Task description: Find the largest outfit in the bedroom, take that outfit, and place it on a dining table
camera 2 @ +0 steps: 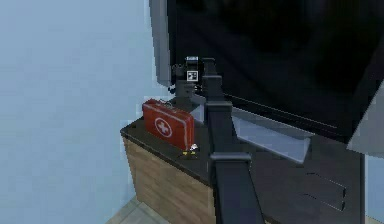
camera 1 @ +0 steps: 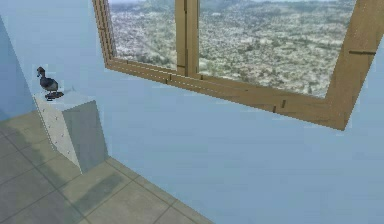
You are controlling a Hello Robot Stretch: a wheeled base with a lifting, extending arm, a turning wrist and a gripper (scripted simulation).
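Arm side: a big dark screen (camera 2: 280, 60) blocks twelve to three o'clock, and a red case (camera 2: 167, 124) crowds the bench (camera 2: 165, 185) at centre; nine o'clock is blue wall. Forward: white pedestal (camera 1: 75, 128) at nine, tiled floor (camera 1: 110, 200) free at six.

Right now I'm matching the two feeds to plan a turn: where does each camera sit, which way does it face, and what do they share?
Forward view: on the robot, facing ahead and somewhat down at a blue wall, a wood-framed window, a white pedestal bearing a dark bird statue, and tiled floor.
Arm side view: on the robot's body, facing out to the arm's side at a wooden cabinet, a red case and a dark screen; the arm and hand show.
Shared: blue wall; I can match no object between them.
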